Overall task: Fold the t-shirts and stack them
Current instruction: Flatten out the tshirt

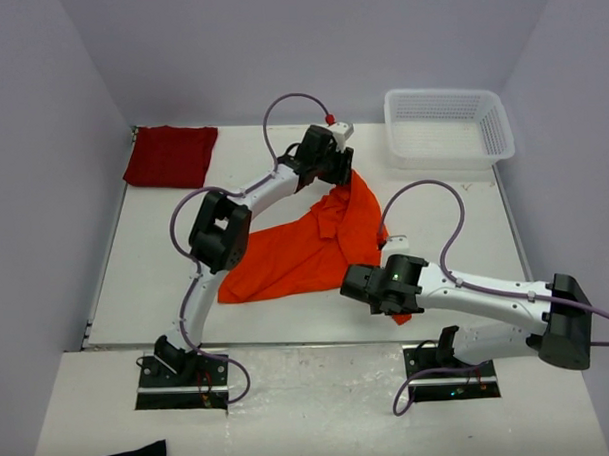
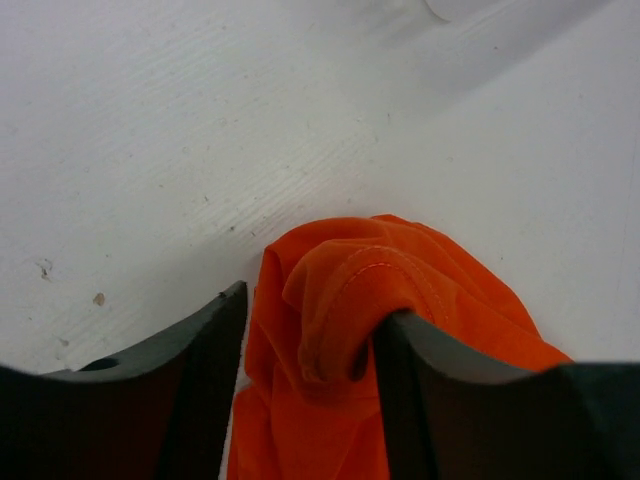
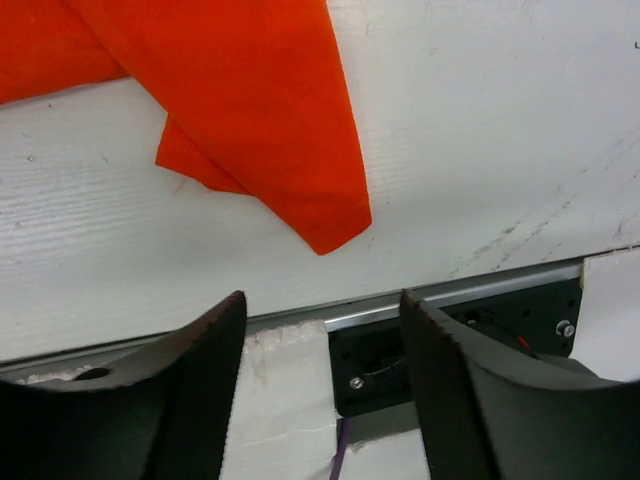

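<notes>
No writing, label, brand, number or sign is showing legibly in any of the views. The orange t-shirt (image 2: 400, 290), lying between the fingers of the left gripper (image 2: 315, 310), is showing only plain cloth and a stitched hem. The part of it lying ahead of the right gripper (image 3: 322, 300) is showing no print either.

Robotics lab test cell. A plain white table (image 1: 146, 264) is boxed in on three sides by bare pale lilac walls (image 1: 42, 147). A white-and-black left arm (image 1: 202, 292) and right arm (image 1: 487, 292) are bolted to base plates (image 1: 155, 388) at its near edge, trailing purple cables (image 1: 423, 184).
</notes>
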Tool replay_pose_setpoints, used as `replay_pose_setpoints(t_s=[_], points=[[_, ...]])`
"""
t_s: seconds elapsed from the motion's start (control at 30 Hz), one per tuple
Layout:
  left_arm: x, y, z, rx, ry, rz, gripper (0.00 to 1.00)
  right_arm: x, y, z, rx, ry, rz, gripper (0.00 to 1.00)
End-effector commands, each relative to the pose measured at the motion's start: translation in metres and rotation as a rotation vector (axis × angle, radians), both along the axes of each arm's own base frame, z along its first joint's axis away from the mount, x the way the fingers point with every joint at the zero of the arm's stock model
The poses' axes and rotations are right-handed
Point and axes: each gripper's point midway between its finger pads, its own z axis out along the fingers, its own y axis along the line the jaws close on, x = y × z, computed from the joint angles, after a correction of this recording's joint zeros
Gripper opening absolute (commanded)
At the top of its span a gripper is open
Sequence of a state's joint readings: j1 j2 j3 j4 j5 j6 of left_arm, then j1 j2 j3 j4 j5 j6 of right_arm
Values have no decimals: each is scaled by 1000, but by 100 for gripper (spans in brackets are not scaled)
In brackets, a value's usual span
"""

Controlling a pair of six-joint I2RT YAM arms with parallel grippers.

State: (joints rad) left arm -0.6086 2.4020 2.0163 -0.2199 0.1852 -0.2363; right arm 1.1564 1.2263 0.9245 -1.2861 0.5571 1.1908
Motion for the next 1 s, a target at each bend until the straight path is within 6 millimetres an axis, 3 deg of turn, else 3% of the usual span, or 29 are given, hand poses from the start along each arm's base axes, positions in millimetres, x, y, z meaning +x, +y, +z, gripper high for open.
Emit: replay_pose_setpoints(t_s=[0.0, 0.07, 0.17, 0.23, 0.27, 0.33, 0.37, 0.43, 0.47, 0.5, 0.53, 0.57, 0.6, 0.63, 0.67, 0.7, 0.73, 0.77, 0.8, 0.83, 0.9, 0.97], points=[[8, 9, 65, -40, -133, 30, 56, -2, -14, 6, 8, -53, -93, 66], [9, 22, 80, -14, -171, 77, 67, 1, -19, 13, 10, -100, -135, 73], [8, 48, 144, -1, -272, 169, 76, 8, -21, 32, 12, -162, -139, 78], [6, 67, 163, 24, -282, 226, 80, 16, -14, 41, 35, -192, -119, 84], [5, 85, 186, 31, -318, 291, 81, 25, -1, 49, 71, -221, -73, 87], [2, 116, 200, 70, -315, 395, 81, 35, 15, 59, 99, -254, -31, 94], [-1, 143, 223, 88, -351, 503, 82, 46, 23, 69, 104, -303, -3, 94], [-10, 180, 221, 116, -307, 620, 84, 58, 40, 81, 66, -318, 146, 95], [-21, 203, 233, 105, -290, 668, 85, 68, 63, 88, 124, -344, 186, 95], [-27, 214, 234, 68, -257, 710, 85, 73, 69, 93, 108, -349, 208, 96], [-36, 225, 214, 84, -207, 723, 84, 81, 74, 87, 52, -333, 214, 96], [-49, 242, 229, 35, -208, 748, 84, 90, 86, 99, 33, -342, 262, 96], [-57, 251, 224, -3, -175, 779, 84, 99, 89, 102, -11, -358, 273, 91], [-70, 257, 196, 10, -111, 774, 82, 111, 94, 90, -98, -329, 295, 86], [-80, 273, 212, -44, -134, 803, 82, 122, 104, 100, -88, -338, 289, 81], [-92, 280, 185, -38, -77, 818, 82, 132, 108, 94, -75, -299, 284, 76], [-104, 286, 192, -74, -85, 829, 81, 148, 127, 89, -57, -290, 335, 75], [-109, 291, 189, -87, -81, 844, 80, 156, 134, 84, -27, -273, 349, 71], [-119, 295, 171, -66, -54, 845, 80, 169, 135, 80, 12, -256, 342, 68], [-127, 297, 176, -82, -67, 846, 80, 184, 143, 82, 37, -284, 368, 66], [-139, 299, 163, -80, -39, 843, 80, 209, 138, 64, 29, -240, 359, 59], [-147, 292, 166, -125, -39, 795, 79, 228, 143, 61, 2, -231, 387, 53]])
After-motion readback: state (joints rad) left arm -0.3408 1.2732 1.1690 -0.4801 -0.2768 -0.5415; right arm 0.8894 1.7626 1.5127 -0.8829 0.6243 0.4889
